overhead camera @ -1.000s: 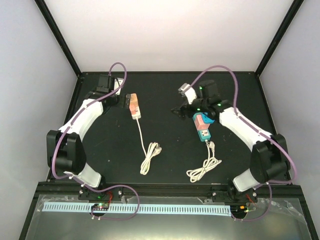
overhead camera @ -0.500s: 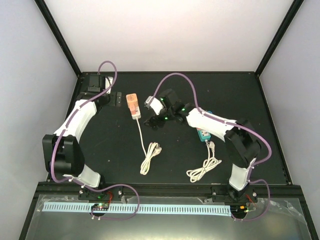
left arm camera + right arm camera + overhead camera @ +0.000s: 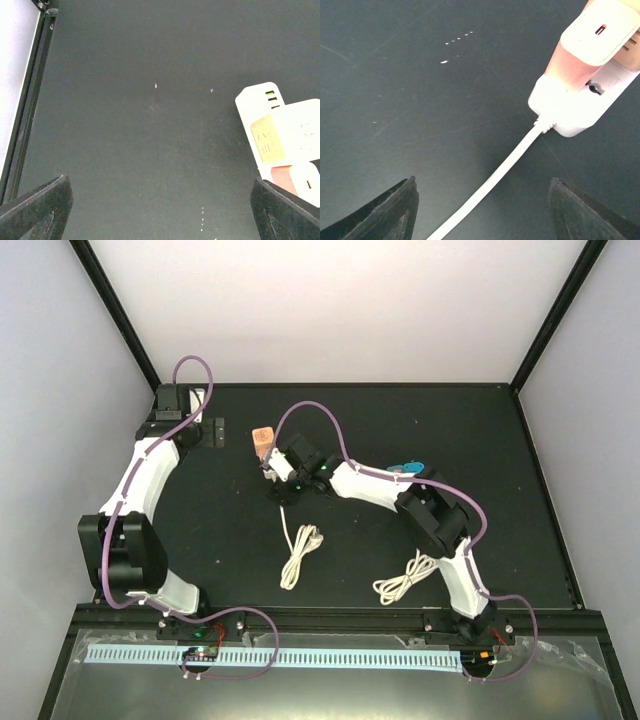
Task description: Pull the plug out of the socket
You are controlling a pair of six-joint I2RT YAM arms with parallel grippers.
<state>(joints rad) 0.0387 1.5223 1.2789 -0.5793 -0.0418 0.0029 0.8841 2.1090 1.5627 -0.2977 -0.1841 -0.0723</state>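
Your right gripper [image 3: 482, 184] is spread wide over the white cord [image 3: 496, 175], with the plug [image 3: 594, 31] in its socket [image 3: 580, 107] just on the far side.

Top cam high over table [image 3: 360, 550], looking down, 2 wrist cams close in, both sharing socket [image 3: 580, 107]

Right arm [image 3: 370, 485] outstretched leftward, right fingers [image 3: 385, 215] apart, left fingers [image 3: 35, 210] wide apart
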